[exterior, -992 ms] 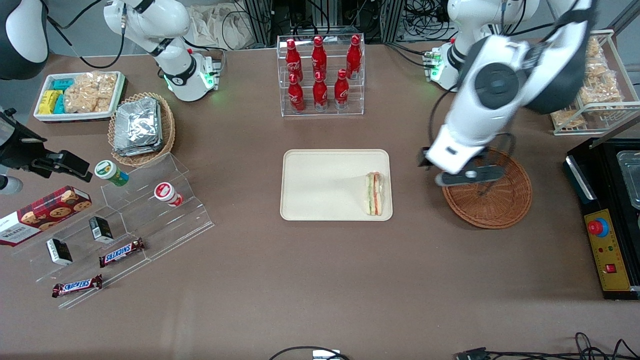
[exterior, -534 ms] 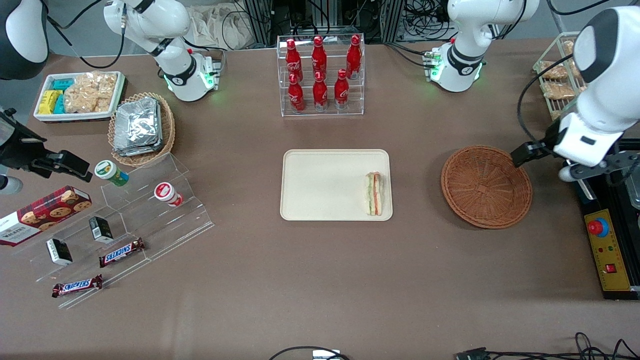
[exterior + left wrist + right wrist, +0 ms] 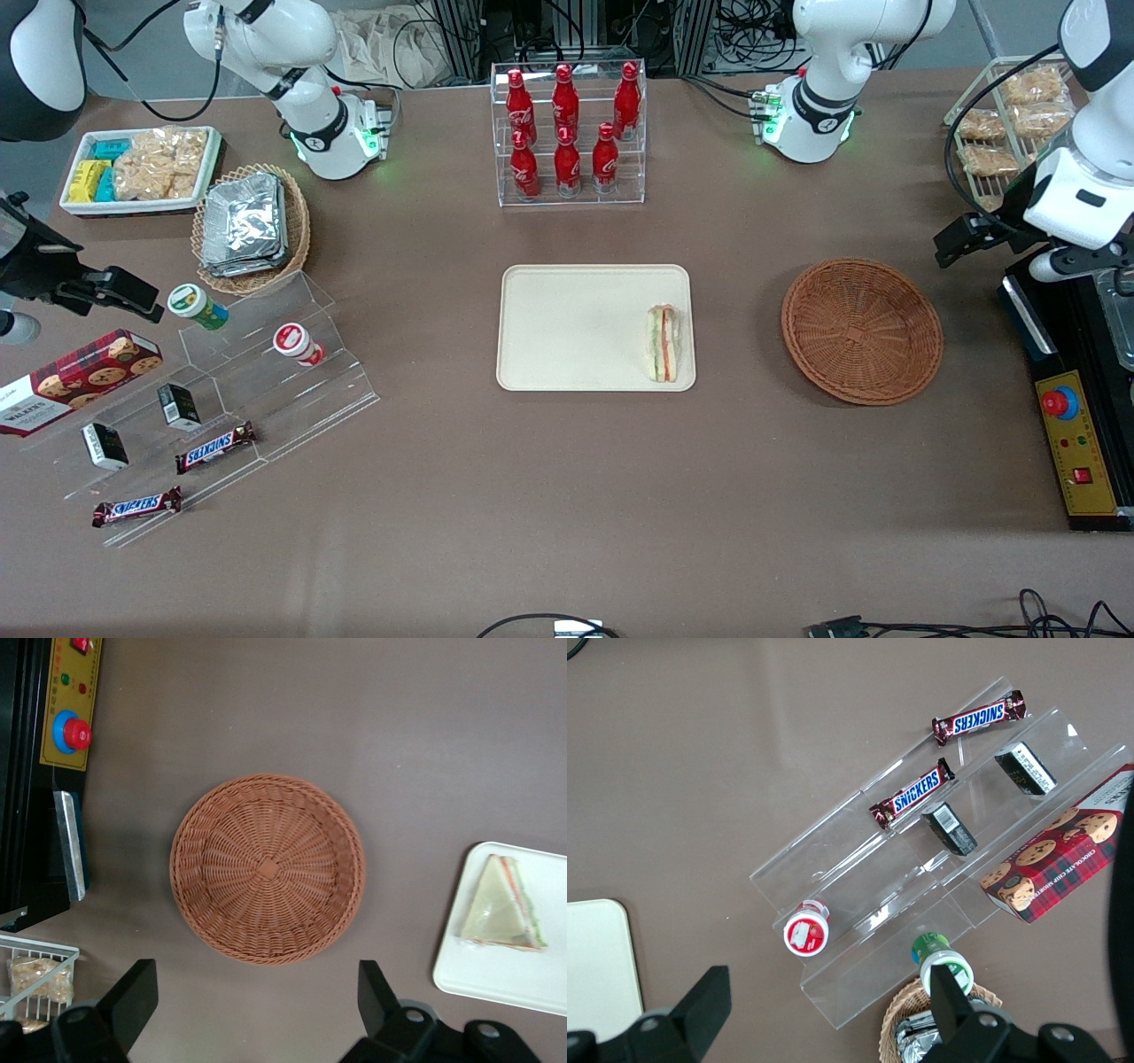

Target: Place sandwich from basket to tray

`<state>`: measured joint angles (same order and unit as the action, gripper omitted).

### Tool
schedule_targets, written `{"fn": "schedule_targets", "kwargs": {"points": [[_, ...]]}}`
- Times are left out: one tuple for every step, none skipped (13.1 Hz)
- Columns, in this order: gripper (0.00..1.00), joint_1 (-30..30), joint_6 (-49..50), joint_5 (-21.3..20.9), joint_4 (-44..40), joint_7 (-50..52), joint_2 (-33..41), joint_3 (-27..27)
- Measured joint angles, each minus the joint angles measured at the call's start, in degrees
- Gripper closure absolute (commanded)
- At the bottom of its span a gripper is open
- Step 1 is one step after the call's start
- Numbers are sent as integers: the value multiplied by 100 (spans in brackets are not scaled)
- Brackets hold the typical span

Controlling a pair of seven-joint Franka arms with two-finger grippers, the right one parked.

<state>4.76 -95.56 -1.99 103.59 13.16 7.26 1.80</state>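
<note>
Sandwich on tray; gripper withdrawn clear of basket, fingers spread and empty.

The sandwich (image 3: 664, 344) lies on the tray (image 3: 567, 328), at the tray's end nearest the basket (image 3: 862, 330), unchanged from half a second ago. The basket holds nothing. The gripper (image 3: 1005, 252) has moved to the right in the front view and higher, now well apart from the basket rim, at the working arm's end of the table near the black control box (image 3: 1076, 390).

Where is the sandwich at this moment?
The sandwich lies on the tray, at its edge nearest the empty basket. The open gripper is high above the table, toward the working arm's end.
</note>
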Motion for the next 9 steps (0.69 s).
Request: {"fn": "schedule_targets", "kwargs": {"points": [[0,-22,77,98,-93,-1,0,-1],[0,-99,140,186,-175,-22,0,-36],[0,-225,170,221,-230,-63,-1,-135],[0,-317,189,224,-274,-83,-3,-245],[0,-355,229,224,-307,-83,-4,-321],[0,-360,281,225,-335,-82,-10,-350],[0,-361,310,225,-350,-82,-14,-351],[0,-365,312,225,-363,-82,-17,-351],[0,-365,320,225,-377,-82,-18,-351]]}}
